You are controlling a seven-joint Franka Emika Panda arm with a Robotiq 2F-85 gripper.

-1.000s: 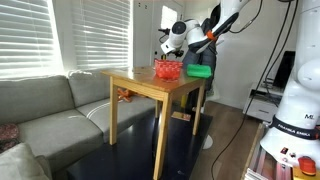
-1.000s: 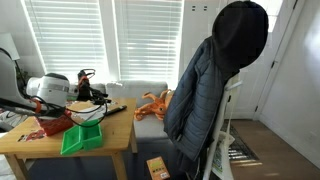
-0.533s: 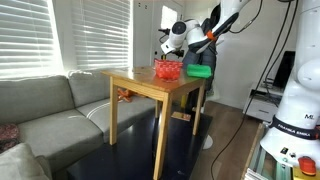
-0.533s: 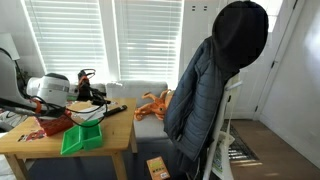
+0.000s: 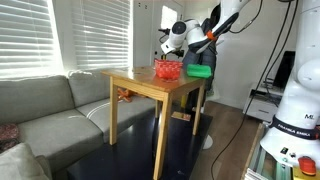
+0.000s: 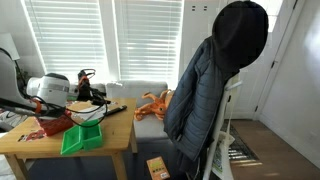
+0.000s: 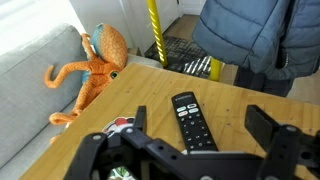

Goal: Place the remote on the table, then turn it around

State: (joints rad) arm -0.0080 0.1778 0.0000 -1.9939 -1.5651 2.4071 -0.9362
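A black remote [image 7: 195, 122] lies flat on the light-wood table [image 7: 230, 75], its button end pointing away from the wrist camera. My gripper [image 7: 201, 125] hangs low over it, open, with one finger on each side of the remote and neither finger touching it. In an exterior view the remote [image 6: 116, 108] shows as a dark bar near the table's [image 6: 112, 135] far corner, just beside the gripper [image 6: 98, 96]. From the opposite side, the arm [image 5: 185, 35] reaches down behind the table [image 5: 150, 85]; the remote is hidden there.
A red basket [image 6: 52, 120] and a green bin [image 6: 82, 137] stand on the table close to the arm. An orange octopus toy [image 7: 100, 55] lies on the grey sofa [image 5: 50, 110] beyond the table's edge. A dark jacket [image 6: 215, 80] hangs on a stand nearby.
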